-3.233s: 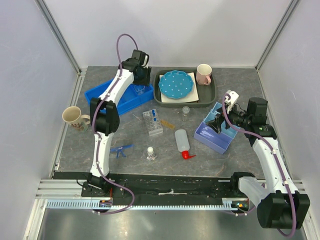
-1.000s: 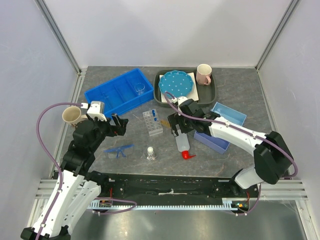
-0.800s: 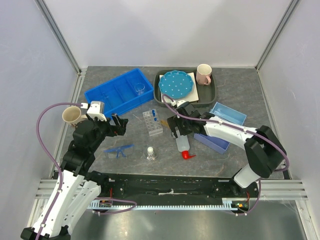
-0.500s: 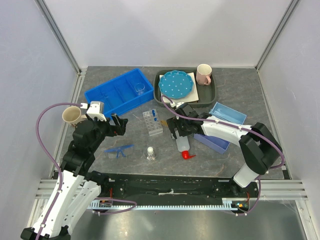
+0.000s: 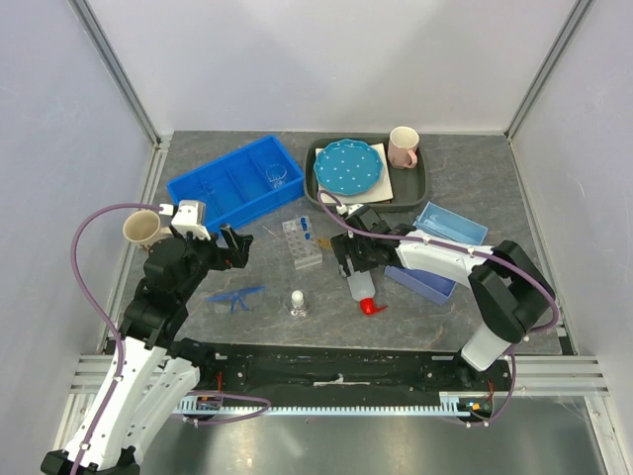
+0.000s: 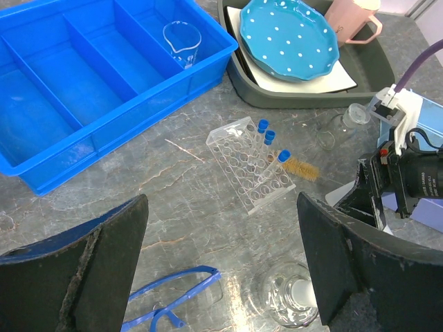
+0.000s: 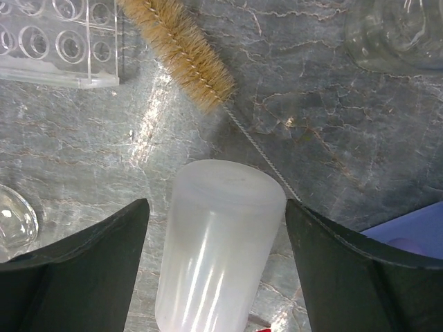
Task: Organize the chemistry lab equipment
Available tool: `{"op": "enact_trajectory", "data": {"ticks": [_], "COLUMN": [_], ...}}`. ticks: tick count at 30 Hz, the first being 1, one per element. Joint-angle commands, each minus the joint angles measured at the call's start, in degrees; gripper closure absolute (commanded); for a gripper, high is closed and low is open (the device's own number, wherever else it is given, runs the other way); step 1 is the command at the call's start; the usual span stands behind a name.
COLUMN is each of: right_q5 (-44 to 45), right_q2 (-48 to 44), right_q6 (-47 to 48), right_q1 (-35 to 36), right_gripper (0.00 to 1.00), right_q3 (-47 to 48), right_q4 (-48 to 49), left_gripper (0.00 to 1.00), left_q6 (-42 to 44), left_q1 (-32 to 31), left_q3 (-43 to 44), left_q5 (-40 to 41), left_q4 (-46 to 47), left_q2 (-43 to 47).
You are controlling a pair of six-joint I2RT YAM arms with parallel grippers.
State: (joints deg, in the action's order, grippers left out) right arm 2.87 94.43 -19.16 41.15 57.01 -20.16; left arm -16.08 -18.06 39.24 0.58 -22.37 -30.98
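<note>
1. Since the earlier frames, my right pincer (image 5: 352, 261) has left the pale blue box (image 5: 453, 230) and swung across to the white squeeze bottle (image 7: 216, 242). My left pincer (image 5: 237, 247) has pulled out of the blue bin (image 5: 213, 188) and back toward the near side of the desk (image 5: 475, 178).
2. In the last second the left arm has not moved, and the right has only crept closer over the bottle.
3. My right pincer is spread, one finger (image 7: 76, 270) on either side of the bottle's flat end.
4. The bottle lies on its side directly under that pincer. There is a clear gap at the left finger, while the right finger sits just beside the bottle's wall. I cannot tell whether it touches.
5. Just beyond my right fingertips lies a bristle brush (image 7: 181, 50), its wire running past the corner of the bottle's end. The test-tube rack (image 7: 55, 48) is beyond and to the left, and a small clear flask (image 7: 394, 31) beyond and to the right.
6. My left pincer is spread wide and holds nothing.
7. The blue safety glasses (image 6: 173, 304) lie below and between its fingers, with a stoppered flask (image 6: 287, 304) just right of them.
8. Ahead of it stands the rack with its blue-capped tubes (image 6: 266, 135).
9. Farther ahead and left, a glass beaker (image 6: 182, 43) stands in the bin's end compartment.
</note>
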Motion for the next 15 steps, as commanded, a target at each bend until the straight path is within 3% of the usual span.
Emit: {"op": "enact_trajectory", "data": {"ticks": [1,4,10,15], "right_q5": [-0.1,-1.1,-5.2,-9.6], "right_q2": [0.5,0.6,-0.9,-5.8], "right_q6": [-0.5,-0.1,0.7,-0.1], "right_q1": [0.2,0.1,0.0,-1.6], "right_gripper": [0.16,0.30,0.49,0.53], "right_q3": [0.0,0.5,2.0,1.2], "right_q4": [0.6,0.7,0.8,2.1], "left_gripper": [0.06,0.06,0.06,0.05], "left_q6": [-1.4,-1.4,-1.2,-1.4], "left_q1": [0.2,0.2,0.2,0.2], "left_q3": [0.0,-0.1,-0.6,-1.3], "left_q5": [0.1,-0.3,-2.9,-11.0], "left_q4": [1.5,1.5,2.9,5.5], "left_q2": [0.1,-0.2,-0.6,-1.7]}}
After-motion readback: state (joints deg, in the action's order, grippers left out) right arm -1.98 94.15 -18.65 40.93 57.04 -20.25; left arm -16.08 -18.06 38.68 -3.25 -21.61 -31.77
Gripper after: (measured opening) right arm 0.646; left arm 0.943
